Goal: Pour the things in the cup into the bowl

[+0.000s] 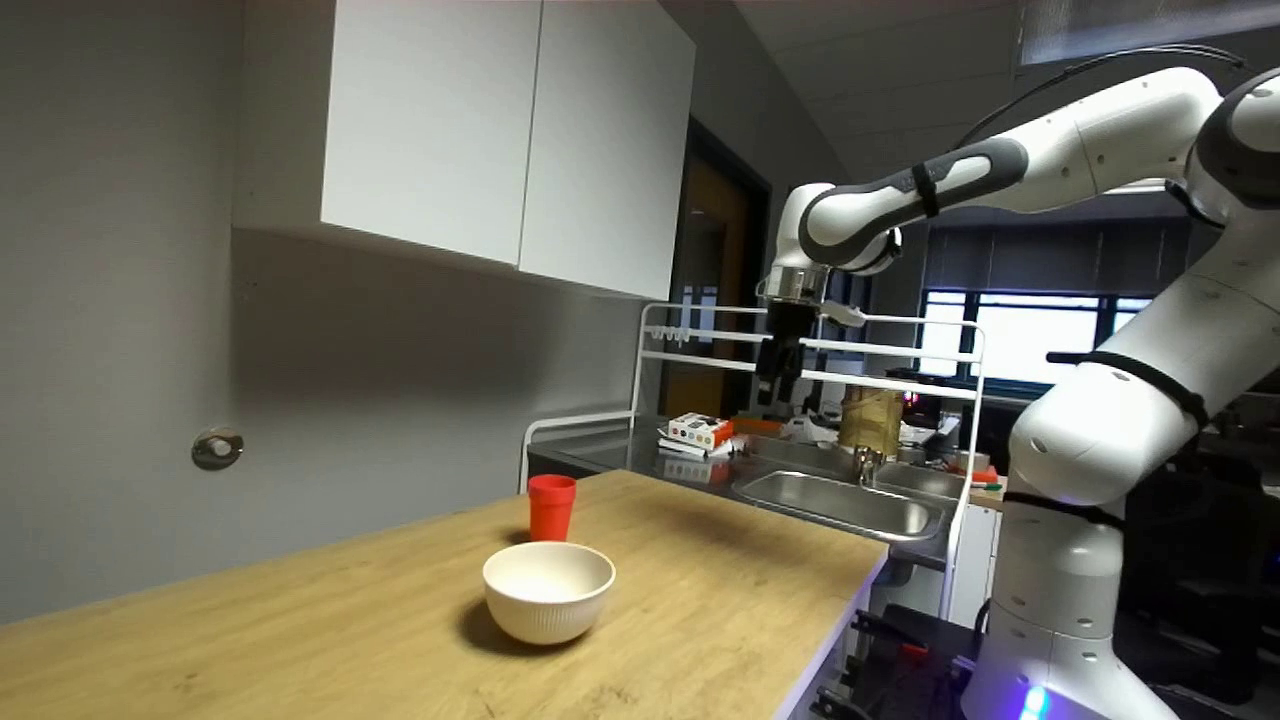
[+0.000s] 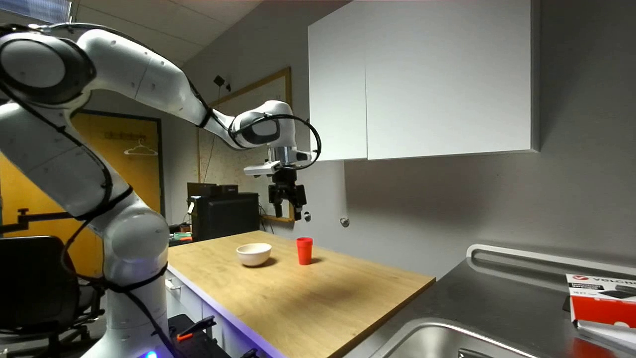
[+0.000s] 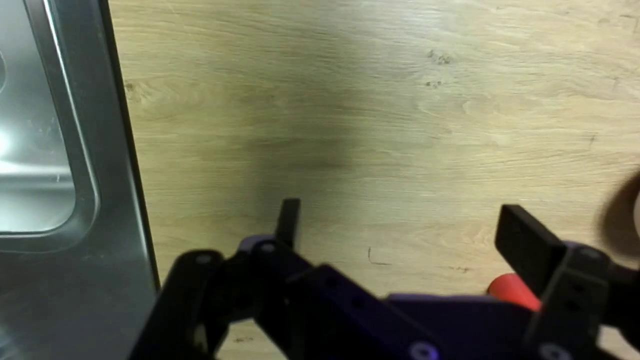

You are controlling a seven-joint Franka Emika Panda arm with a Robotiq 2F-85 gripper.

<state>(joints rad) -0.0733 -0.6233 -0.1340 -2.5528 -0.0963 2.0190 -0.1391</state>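
wooden counter [image 1: 720, 545]: spread out well below the pincer [image 2: 288, 213]; I judge the step in hand to be the approach, with nothing picked up yet.
arm [image 2: 149, 74]: behind and above the pincer, which points straight down. Best to line up sideways at this height, then descend.
pincer: fingers [image 3: 530, 245] spread wide, nothing between them; that gap looks ample, so close only once they stand on either side of the target.
bowl [image 1: 548, 595]: below the pincer and off to one side, with no contents visible inside. Avoid passing it low; a knock would spoil the later pour.
cup [image 2: 304, 251]: upright on the wooden counter, below the pincer and off to its side, near the bowl but apart; in the wrist view one finger partly hides it. Aim at the cup's side below the lip, leaving the mouth free; grip gently, since plastic may flex. Lift clear of the bowl's rim, then tip slowly above its middle.
cup's contents: hidden in every view, so travel level until over the bowl.
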